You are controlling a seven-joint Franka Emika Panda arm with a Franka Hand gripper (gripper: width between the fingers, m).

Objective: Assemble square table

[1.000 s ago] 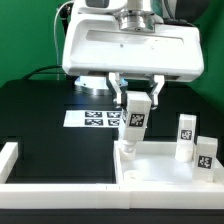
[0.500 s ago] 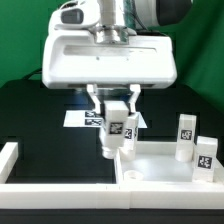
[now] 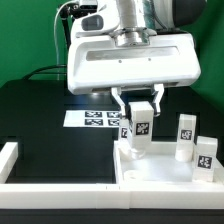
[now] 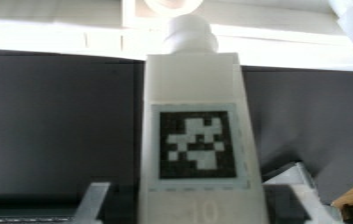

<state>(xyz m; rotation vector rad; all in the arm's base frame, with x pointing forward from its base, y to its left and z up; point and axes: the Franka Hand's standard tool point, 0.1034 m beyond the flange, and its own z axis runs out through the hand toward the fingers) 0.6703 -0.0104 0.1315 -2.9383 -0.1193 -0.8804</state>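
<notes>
Exterior view: gripper (image 3: 139, 112) closed on a white tagged leg (image 3: 139, 128), held upright, its lower end in the air short of the empty hole at the square tabletop's near left corner; another leg stands at the far left corner. Tabletop lying rim-up at the exterior view's lower right, pressed against the low white border wall (image 3: 60, 184) along the near edge. Two further legs (image 3: 186, 137) (image 3: 206, 158) standing upright at the tabletop's right side, well apart from the held leg. Marker board (image 3: 97, 118) flat on the black table (image 3: 50, 120) behind, with open black surface toward the exterior view's left.

Wrist view: held leg (image 4: 198, 120) filling the centre, tag facing the camera, between both fingers (image 4: 102, 200).
</notes>
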